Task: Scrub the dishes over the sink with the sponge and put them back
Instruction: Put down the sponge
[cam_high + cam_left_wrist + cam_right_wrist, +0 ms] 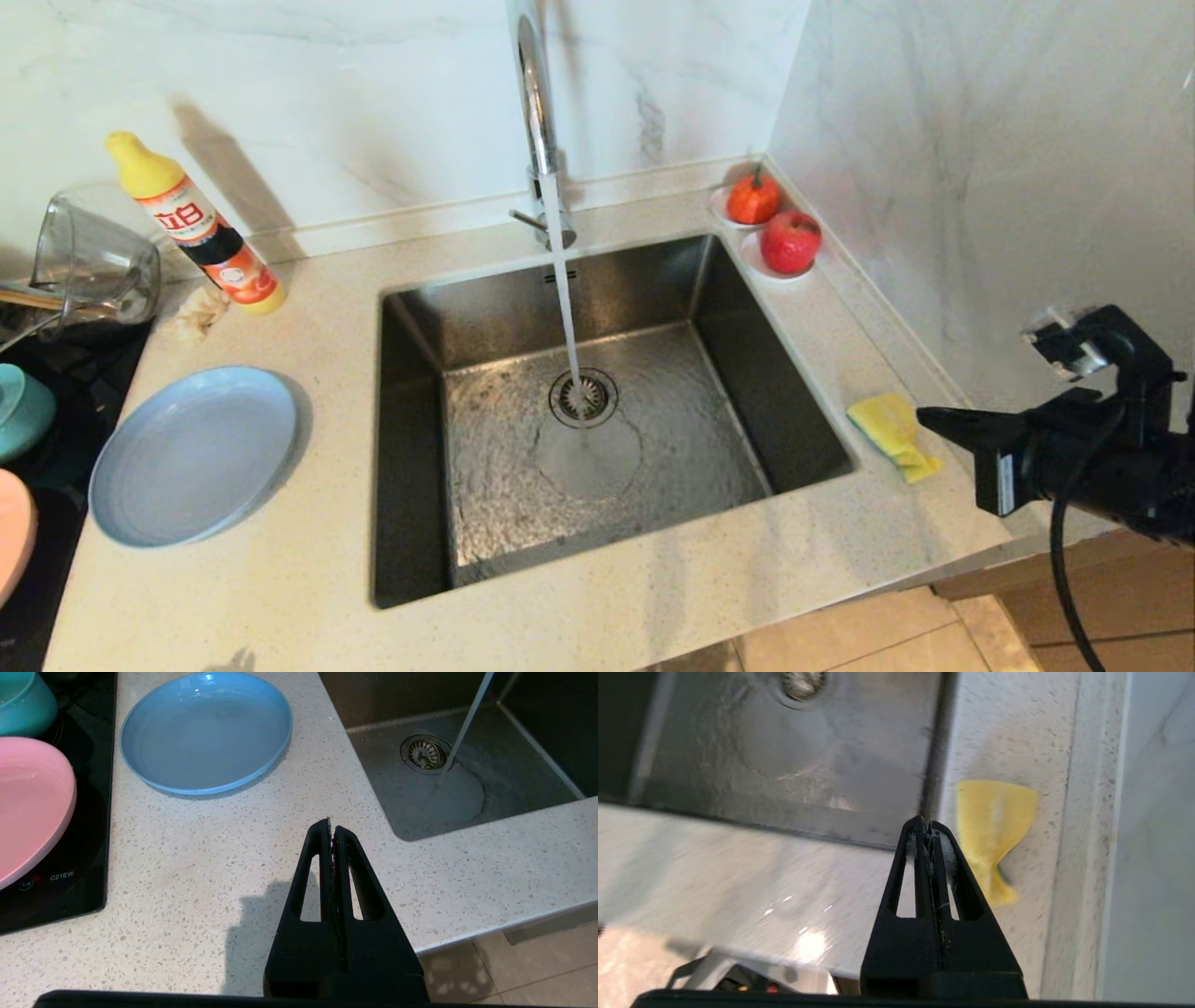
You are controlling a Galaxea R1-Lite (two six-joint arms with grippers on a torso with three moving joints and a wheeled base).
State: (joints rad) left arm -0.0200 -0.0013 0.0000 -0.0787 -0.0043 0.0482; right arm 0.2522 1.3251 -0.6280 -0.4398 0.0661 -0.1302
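A: Where the speckled pale counter [280, 579] meets the marble walls, what is the biggest thing?

B: The sink [420, 448], a square steel basin sunk into the counter. Its round drain [583, 398] sits mid-floor, and water runs from the tall chrome tap [534, 93] in a thin stream landing just beside that drain, rippling across the floor of the basin.

A: And the dishes?

B: All to the left of the sink. The grey-blue plate [194, 455] is widest: flat, matte, with a low raised rim, lying on the counter near the basin's left edge. Further left, on a black cooktop [70, 877], lies the pink plate [32, 807], partly out of frame, and above it the small teal bowl [23, 700].

A: Where is the sponge?

B: On the counter, just right of the sink's right rim. The sponge [893, 435] is yellow with a green layer at its edge, and looks pinched or folded at one end.

A: The grippers?

B: The right gripper [924, 417] hangs just beside the sponge, jaws pressed together, holding nothing. The left gripper [331, 823] hovers over bare counter near the front edge, jaws also together and empty.

A: Anything else?

B: A clear jug [89, 261], a yellow-capped soap bottle [201, 229], and two red fruits [790, 241] in the far corner.
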